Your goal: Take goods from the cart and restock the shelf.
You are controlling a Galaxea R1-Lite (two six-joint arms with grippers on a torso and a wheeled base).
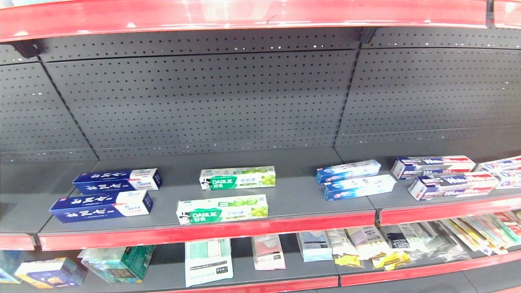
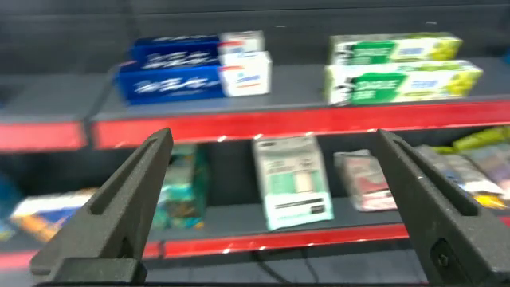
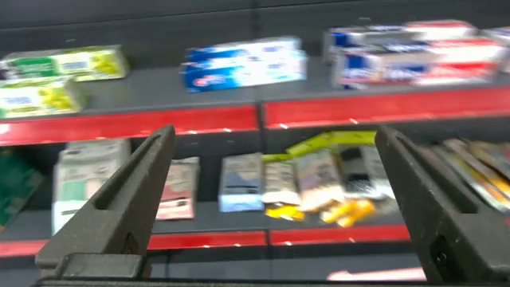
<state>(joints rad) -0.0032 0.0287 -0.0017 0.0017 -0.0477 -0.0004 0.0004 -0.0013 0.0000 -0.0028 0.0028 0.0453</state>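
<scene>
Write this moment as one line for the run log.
left gripper: open, empty | right gripper: open, empty | shelf: toothpaste boxes lying in pairs | goods in grip: none

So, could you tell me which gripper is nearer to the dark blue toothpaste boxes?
Left. The left gripper faces the dark blue boxes and green boxes; the right gripper faces the light blue boxes, farther right along the shelf.
</scene>
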